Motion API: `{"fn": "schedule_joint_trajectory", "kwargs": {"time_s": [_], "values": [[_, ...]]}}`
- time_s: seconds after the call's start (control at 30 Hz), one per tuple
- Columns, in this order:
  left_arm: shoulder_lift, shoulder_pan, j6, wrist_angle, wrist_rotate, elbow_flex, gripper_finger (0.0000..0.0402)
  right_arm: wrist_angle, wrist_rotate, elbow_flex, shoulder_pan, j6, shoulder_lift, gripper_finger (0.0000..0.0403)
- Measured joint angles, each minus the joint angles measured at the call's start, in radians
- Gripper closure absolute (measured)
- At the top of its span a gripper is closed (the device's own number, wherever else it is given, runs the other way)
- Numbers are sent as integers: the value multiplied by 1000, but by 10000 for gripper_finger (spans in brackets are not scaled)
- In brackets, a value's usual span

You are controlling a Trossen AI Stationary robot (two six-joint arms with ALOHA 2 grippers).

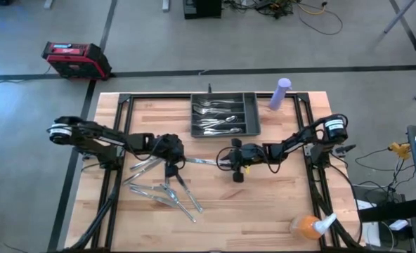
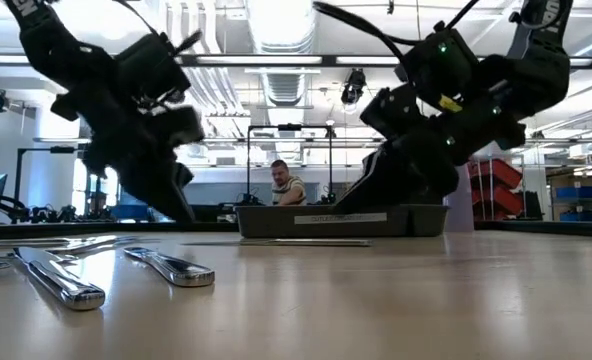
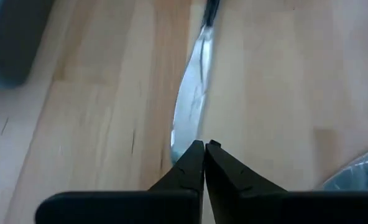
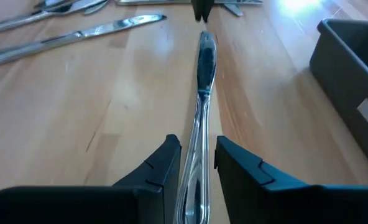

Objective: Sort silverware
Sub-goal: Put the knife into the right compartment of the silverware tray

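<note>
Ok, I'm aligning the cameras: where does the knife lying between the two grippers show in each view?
High: knife mid-table, below the dark tray.
Low: thin strip before the tray.
Left wrist: blade, mid-picture.
Right wrist: handle, centre.
Shared landmark: the tray.

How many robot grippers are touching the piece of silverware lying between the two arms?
0: the left gripper is shut just off one end of the knife, and the right gripper straddles its other end, fingers apart.

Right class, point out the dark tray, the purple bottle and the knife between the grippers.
dark tray (image 1: 253,117), high view, right rim.
purple bottle (image 1: 280,94), high view, body.
knife (image 4: 205,59), right wrist view, blade.
</note>
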Motion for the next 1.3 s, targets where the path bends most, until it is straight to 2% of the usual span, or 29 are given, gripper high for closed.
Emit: {"fn": "schedule_joint_trajectory", "kwargs": {"time_s": [0.13,0.33,0.47,0.67,0.8,0.9,1.13,1.3], "values": [[66,0,12,63,-24,-11,402,-38,1,0,10,26,-28,306],[186,0,9,188,6,-14,402,-121,1,1,13,96,-47,288],[221,0,0,219,10,-15,402,-123,2,-7,13,148,-47,272],[197,1,-22,258,27,-34,402,-125,2,-19,19,211,-48,246],[113,0,-21,208,67,-41,401,-130,3,-19,34,245,-48,236],[50,-1,-4,230,62,-47,401,-128,5,-19,57,275,-49,237],[49,-2,14,249,53,-62,401,-130,170,-19,139,261,-52,250],[80,-22,37,267,105,-63,401,-143,187,-19,134,261,-52,251]]}}
